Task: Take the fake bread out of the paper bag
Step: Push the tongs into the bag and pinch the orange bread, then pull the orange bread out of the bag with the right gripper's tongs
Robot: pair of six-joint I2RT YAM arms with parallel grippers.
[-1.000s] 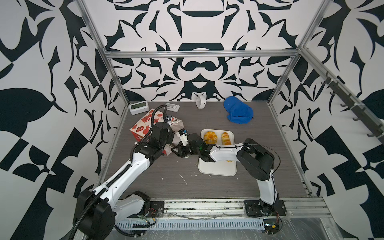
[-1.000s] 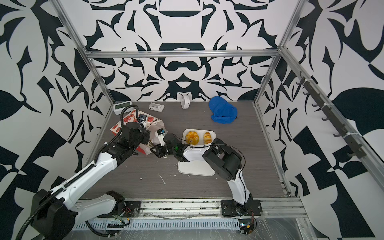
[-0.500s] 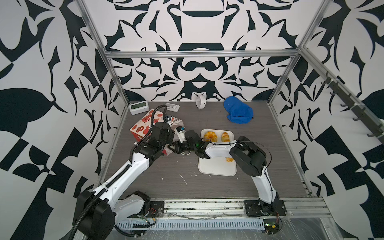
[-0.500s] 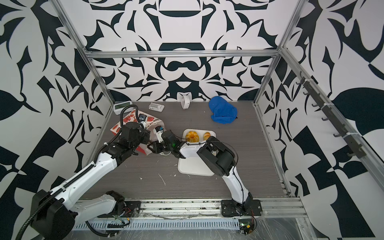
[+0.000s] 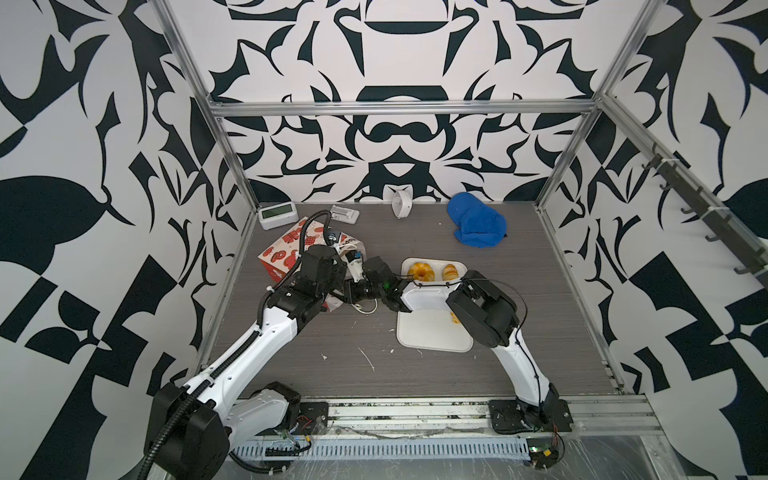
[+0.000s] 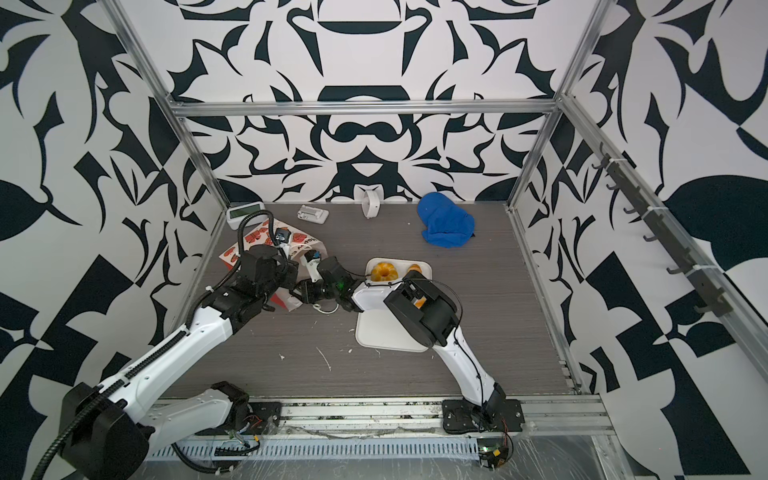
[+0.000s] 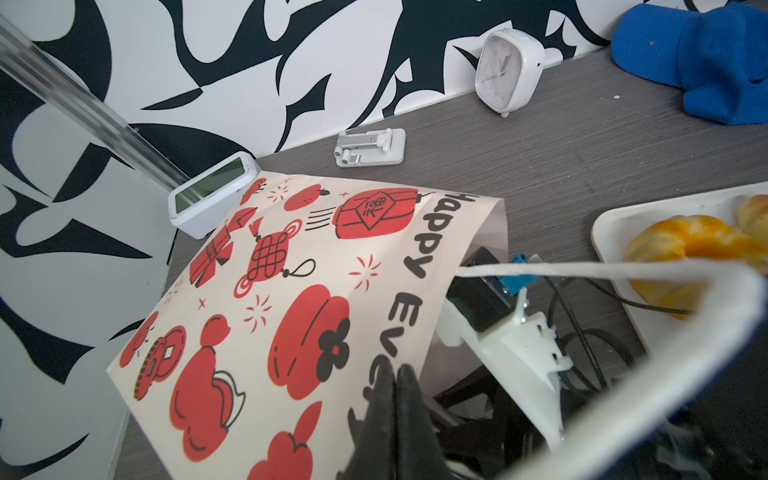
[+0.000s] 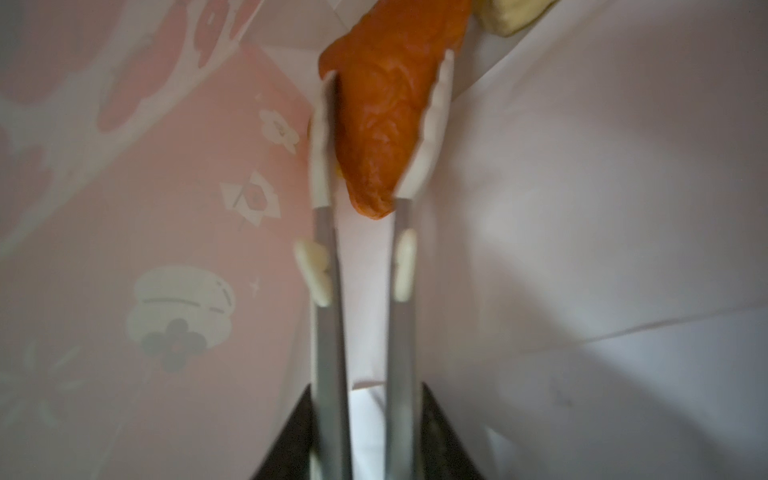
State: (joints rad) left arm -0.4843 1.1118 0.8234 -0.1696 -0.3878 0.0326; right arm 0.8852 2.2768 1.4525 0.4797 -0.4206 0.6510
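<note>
The paper bag (image 7: 316, 291) is showing black hand-drawn lettering along its open edge, reading "HAPPY" then "EV", the rest being hidden, while the clock's (image 7: 509, 68) numerals are appearing too small to read.

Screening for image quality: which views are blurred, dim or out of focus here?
Right wrist view: dim pink light inside the paper bag, orange pastry soft, fingers smeared. Left wrist view: bag print sharp, cord handle blurs near the lens. Both top views: bright, even, sharp.
</note>
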